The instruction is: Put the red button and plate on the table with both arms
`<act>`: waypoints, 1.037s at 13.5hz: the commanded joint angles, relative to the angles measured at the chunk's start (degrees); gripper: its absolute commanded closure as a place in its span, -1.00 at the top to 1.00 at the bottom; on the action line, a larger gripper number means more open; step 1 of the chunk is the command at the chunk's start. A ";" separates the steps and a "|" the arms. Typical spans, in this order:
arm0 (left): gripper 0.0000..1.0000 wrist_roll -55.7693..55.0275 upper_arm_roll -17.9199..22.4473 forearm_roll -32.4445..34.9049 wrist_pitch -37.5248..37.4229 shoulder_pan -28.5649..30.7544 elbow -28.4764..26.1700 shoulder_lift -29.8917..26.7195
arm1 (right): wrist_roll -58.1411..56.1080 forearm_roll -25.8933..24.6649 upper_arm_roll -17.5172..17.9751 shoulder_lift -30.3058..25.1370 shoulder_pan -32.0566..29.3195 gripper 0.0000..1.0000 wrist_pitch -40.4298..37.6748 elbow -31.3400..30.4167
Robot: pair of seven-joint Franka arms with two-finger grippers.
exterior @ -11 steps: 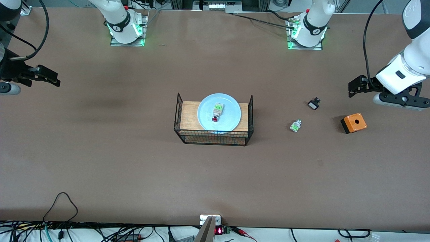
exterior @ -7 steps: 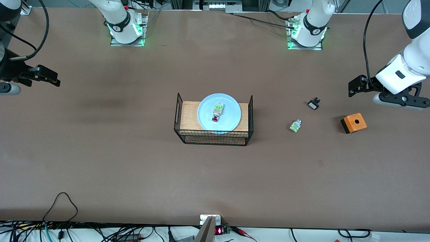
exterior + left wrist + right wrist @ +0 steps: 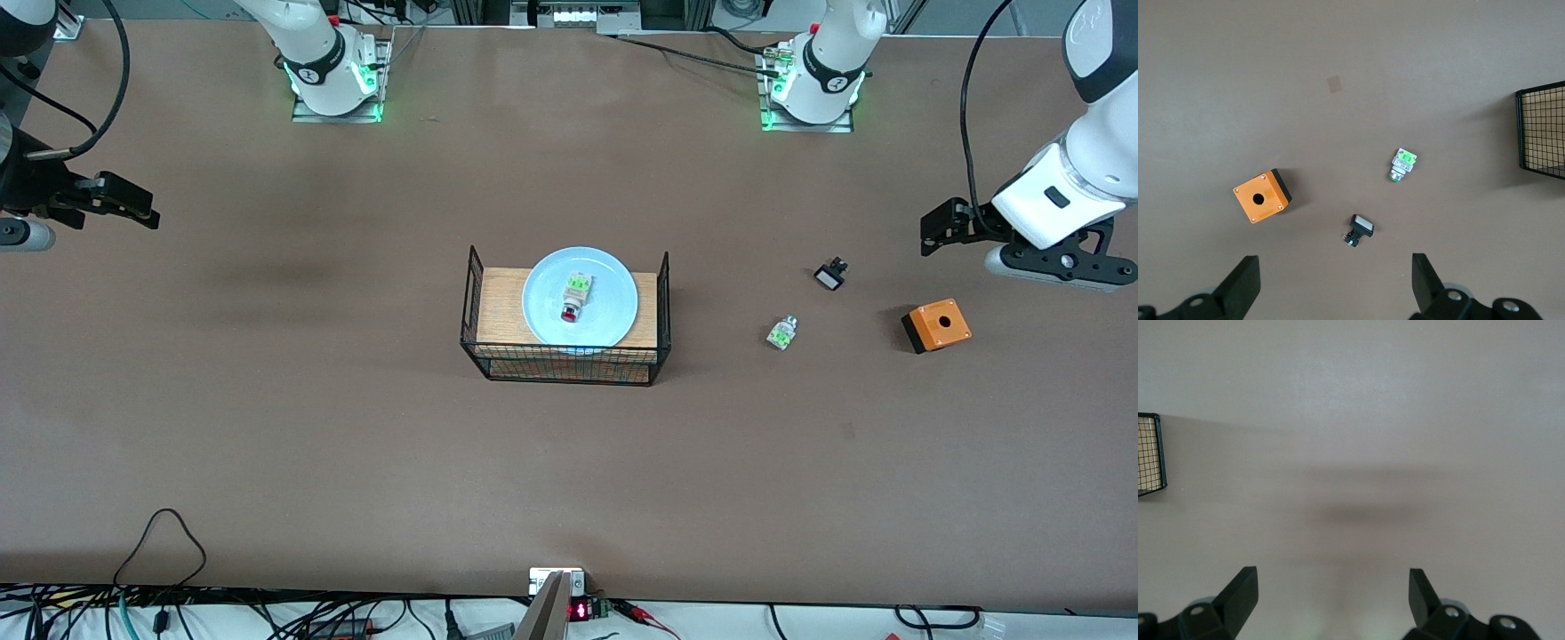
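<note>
The pale blue plate [image 3: 613, 311] rests on the wooden floor inside a black wire basket [image 3: 565, 364] in the middle of the brown table [image 3: 311, 427]. The red button [image 3: 573, 298] lies on the plate, its red cap toward the front camera. My left gripper [image 3: 933, 233] hangs open and empty over the table's left-arm end, by the orange box; in the left wrist view [image 3: 1335, 270] its fingers stand wide apart. My right gripper [image 3: 142, 212] hangs open and empty over bare table at the right-arm end, as the right wrist view [image 3: 1331, 580] shows. Both are well apart from the basket.
Toward the left arm's end lie a green-patched piece without red tip [image 3: 782, 332] [image 3: 1403, 164], a small black-and-white piece [image 3: 830, 275] [image 3: 1359, 229] and an orange box with a hole [image 3: 936, 325] [image 3: 1261, 195]. A basket corner shows in both wrist views [image 3: 1541, 130] [image 3: 1150, 457]. Cables run along the front edge.
The left arm's hand has shifted very slightly toward the middle of the table. The plate, the button and the right arm have not moved.
</note>
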 commanded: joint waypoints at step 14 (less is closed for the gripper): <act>1.00 -22.14 -1.23 -10.99 -8.84 -18.85 22.48 15.99 | 0.23 0.01 0.34 0.28 -0.14 1.00 -0.96 0.64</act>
